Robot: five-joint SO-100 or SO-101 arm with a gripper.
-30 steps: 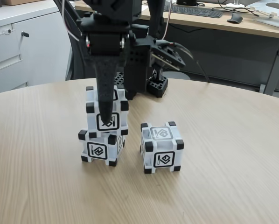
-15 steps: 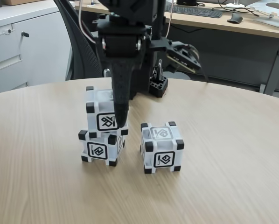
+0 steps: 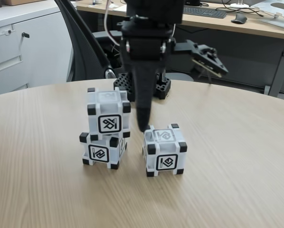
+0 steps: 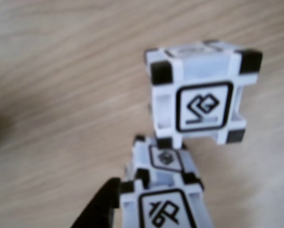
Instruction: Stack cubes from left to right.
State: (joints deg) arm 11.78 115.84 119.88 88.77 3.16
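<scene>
Jaws: spread wide, holding nothing — one finger hangs low at frame center in the fixed view, the wrist camera sticks out at upper right.
Gripper (image 3: 173,88): above the table (image 3: 237,156), by the lone cube (image 3: 164,149).
Cubes: top cube (image 3: 108,113) on bottom cube (image 3: 103,148), left of center.
Risk: low finger could bump the stack.
Wrist view: lone cube (image 4: 201,92) close up; fixed view shows the stack's height.

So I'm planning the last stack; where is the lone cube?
In the fixed view the lone cube sits on the table, right of the two-cube stack, beneath the hand.
</scene>
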